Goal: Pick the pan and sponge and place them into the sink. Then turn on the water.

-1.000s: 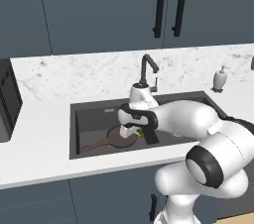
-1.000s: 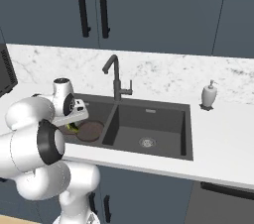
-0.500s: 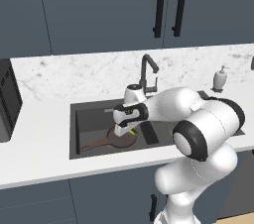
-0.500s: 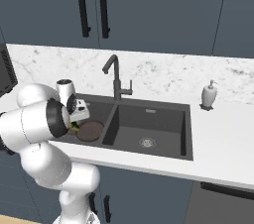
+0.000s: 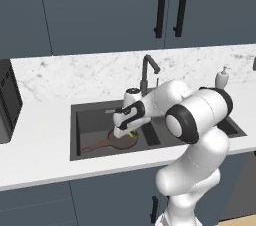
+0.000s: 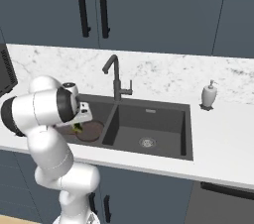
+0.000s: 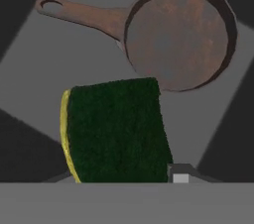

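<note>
Sink (image 5: 90, 120) basin holds pan (image 7: 178, 39); hand (image 5: 125, 132) grips sponge (image 7: 116, 131) above.

White marble-look countertop (image 5: 45, 145) runs wall to wall above dark blue-grey base cabinets. Set into it: dark grey double-basin sink (image 6: 184, 134), tall dark angular faucet (image 6: 115, 75) standing on the rear rim between the basins. A white soap dispenser (image 6: 209, 95) stands upright on the counter just behind the sink's far corner. A black appliance (image 5: 8, 101) sits at the other end of the counter, cut off by the frame edge. Small brown frying pan (image 7: 176, 39) lies flat on the basin floor beside that end, handle pointing away from the divider.
</note>
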Controlling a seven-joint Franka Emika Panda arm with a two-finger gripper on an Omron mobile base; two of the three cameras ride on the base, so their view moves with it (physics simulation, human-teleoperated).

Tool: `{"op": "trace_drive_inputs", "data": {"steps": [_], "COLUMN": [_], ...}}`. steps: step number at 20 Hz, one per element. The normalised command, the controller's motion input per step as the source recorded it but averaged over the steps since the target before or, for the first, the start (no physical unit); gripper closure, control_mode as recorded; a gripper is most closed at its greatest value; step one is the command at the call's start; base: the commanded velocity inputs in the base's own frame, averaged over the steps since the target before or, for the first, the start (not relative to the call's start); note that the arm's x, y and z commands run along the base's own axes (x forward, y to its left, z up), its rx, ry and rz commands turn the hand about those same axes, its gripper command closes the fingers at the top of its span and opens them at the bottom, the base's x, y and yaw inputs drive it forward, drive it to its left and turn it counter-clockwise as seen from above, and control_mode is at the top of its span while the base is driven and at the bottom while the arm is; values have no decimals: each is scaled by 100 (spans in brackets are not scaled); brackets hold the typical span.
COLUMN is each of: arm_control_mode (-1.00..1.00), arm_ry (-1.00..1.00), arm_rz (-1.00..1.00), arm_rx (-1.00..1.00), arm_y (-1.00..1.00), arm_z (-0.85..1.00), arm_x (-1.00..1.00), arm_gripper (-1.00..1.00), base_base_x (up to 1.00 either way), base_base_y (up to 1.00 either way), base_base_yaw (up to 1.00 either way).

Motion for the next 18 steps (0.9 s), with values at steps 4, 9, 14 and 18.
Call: {"op": "trace_drive_inputs", "data": {"steps": [4,9,14,18], "arm_control_mode": [-100,-100,-100,-100], "arm_ry": [0,1,0,0], "arm_rz": [-5,-5,-5,-3], "arm_rx": [0,0,0,0], "arm_y": [0,0,0,4], "arm_z": [-24,-21,-28,-24], "arm_x": [12,16,20,21], "arm_gripper": [100,100,100,100], "base_base_x": [0,0,0,0], "base_base_y": [0,0,0,0], "base_base_yaw": [0,0,0,0]}}
